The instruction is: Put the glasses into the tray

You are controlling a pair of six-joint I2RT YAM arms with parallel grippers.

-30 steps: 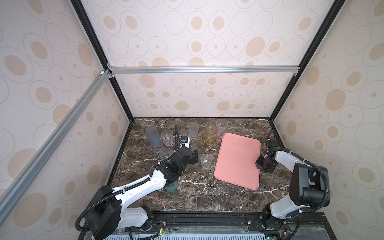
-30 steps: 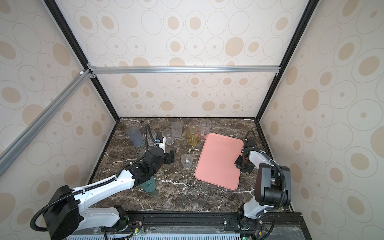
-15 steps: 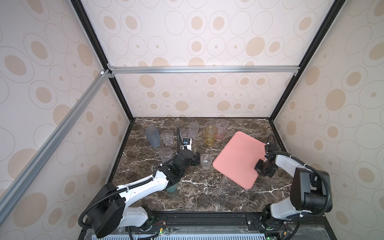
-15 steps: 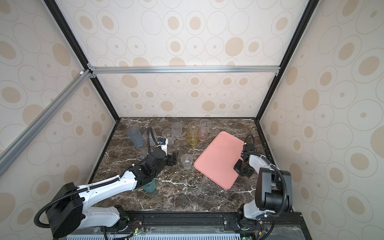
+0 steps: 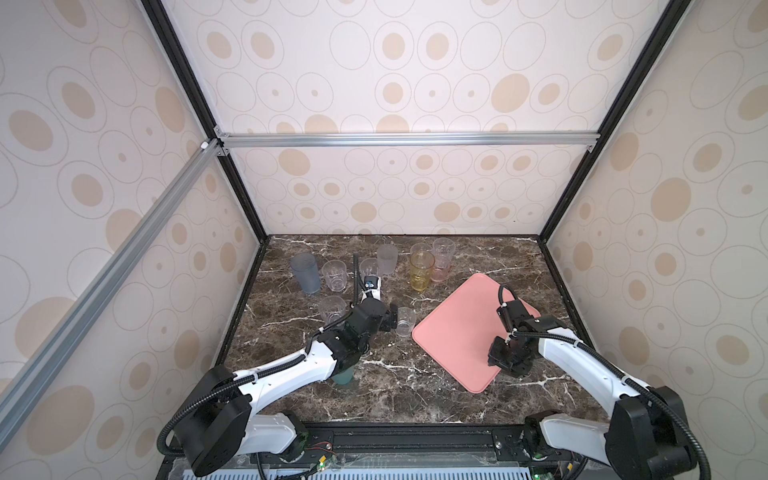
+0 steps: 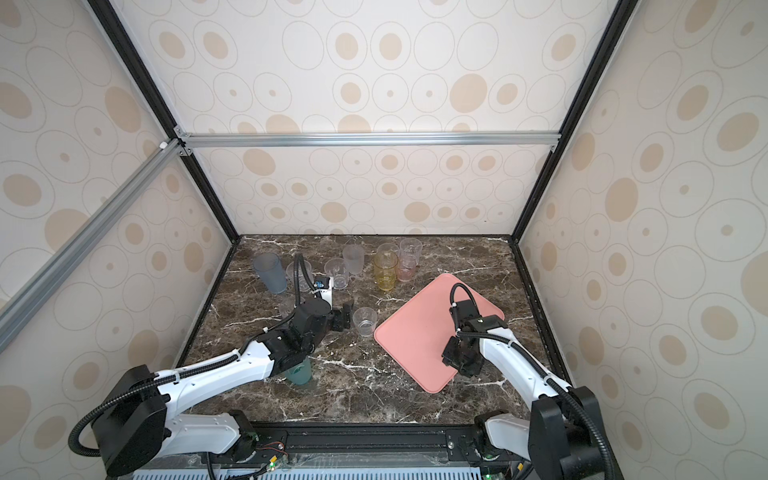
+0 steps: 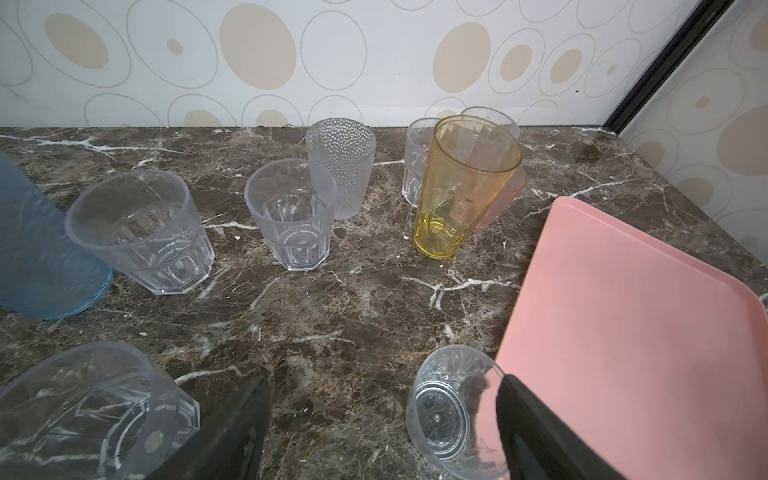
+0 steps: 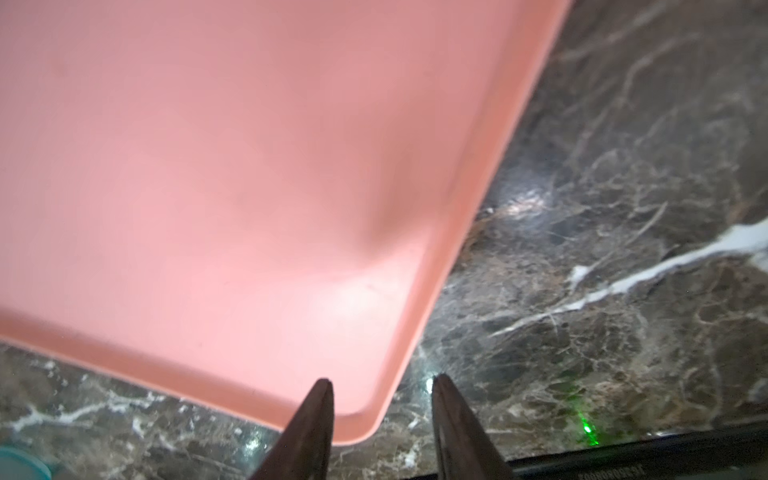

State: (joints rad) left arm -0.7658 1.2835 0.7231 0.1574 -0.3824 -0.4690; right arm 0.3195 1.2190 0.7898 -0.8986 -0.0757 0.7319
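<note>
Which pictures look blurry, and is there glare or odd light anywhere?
Right wrist view: the tray is out of focus, the fingers are dark blurs, and a white glare patch and a tiny green light spot sit on the table. Left wrist view: sharp, though the yellow glass seems to lean, likely lens distortion. In both top views: even, soft light.

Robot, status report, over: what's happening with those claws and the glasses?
Left gripper open, at small clear glass. Right gripper open, astride tray rim. Tray empty; nothing blocking.
</note>
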